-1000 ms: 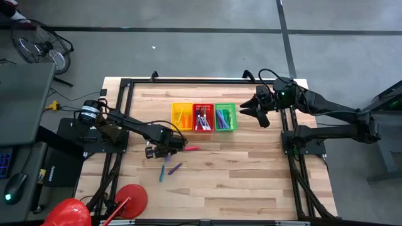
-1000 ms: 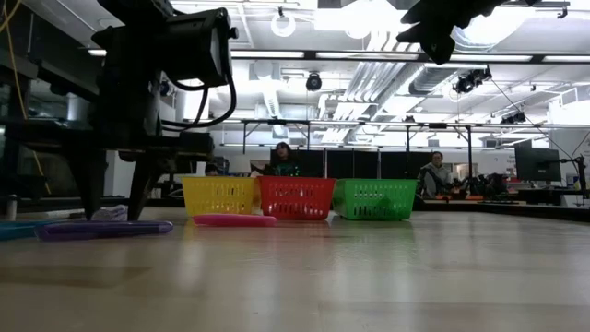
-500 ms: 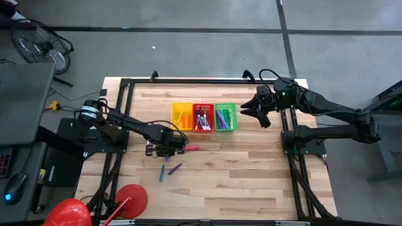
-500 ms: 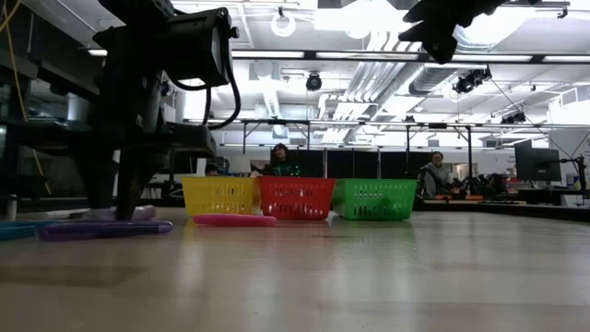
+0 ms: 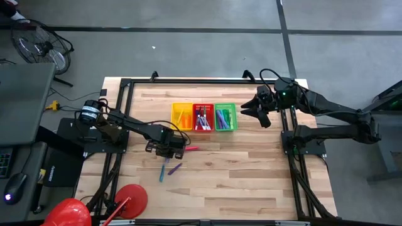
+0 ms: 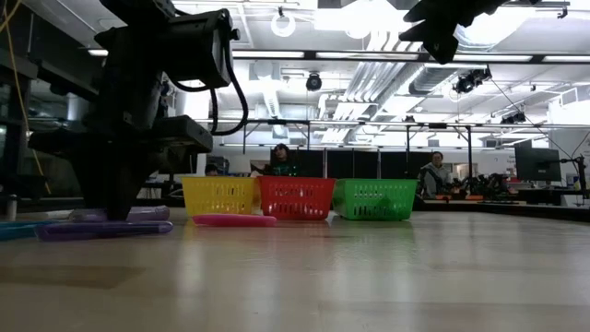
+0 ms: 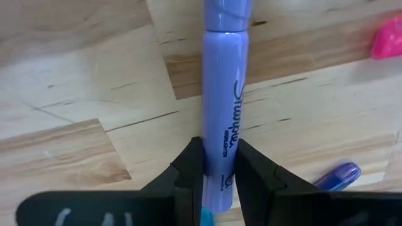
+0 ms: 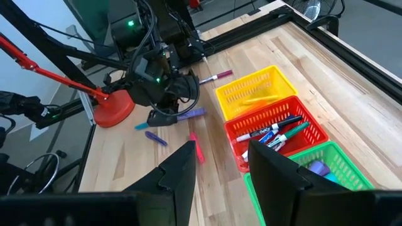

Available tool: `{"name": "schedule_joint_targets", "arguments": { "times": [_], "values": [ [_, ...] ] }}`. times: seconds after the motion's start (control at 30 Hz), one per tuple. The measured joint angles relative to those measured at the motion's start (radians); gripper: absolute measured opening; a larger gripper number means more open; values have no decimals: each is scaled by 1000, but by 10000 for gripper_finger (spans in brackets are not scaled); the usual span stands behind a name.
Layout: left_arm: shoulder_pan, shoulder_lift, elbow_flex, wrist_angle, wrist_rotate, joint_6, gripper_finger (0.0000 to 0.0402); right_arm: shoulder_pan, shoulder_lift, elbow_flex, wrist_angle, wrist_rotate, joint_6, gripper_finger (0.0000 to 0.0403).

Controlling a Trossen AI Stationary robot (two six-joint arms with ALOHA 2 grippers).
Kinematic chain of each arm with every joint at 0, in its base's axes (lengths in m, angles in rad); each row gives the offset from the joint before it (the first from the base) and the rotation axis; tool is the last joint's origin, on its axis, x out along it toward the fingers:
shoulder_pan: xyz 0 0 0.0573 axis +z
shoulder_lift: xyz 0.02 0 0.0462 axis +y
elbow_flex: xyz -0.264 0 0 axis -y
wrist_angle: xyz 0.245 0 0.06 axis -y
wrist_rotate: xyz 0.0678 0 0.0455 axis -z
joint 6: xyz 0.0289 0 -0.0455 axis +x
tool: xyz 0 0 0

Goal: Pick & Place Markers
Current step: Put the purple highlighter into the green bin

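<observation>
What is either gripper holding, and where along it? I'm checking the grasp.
The left gripper is shut on a lavender highlighter, near one end. The right gripper holds nothing.

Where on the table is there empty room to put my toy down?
The wood in front of the loose markers is bare, and so is the stretch right of the pink marker. Behind the baskets is a bare strip too. It's crowded around the left gripper, shut on a purple marker.
</observation>
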Motion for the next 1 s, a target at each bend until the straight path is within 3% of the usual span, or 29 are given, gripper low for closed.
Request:
{"name": "schedule_joint_targets", "arguments": {
  "times": [0.57, 0.83, 1.0],
  "values": [
    [-19, 5, 136, -135, 15, 185, 61, 0, 0, 0, -28, -3, -14, 134],
    [-17, 3, 338, -313, -37, 298, 61, 0, 0, 0, -118, -3, -36, 134],
    [-21, 2, 497, -332, -140, 418, 61, 0, 0, 0, -166, -7, -68, 134]
  ]
}}
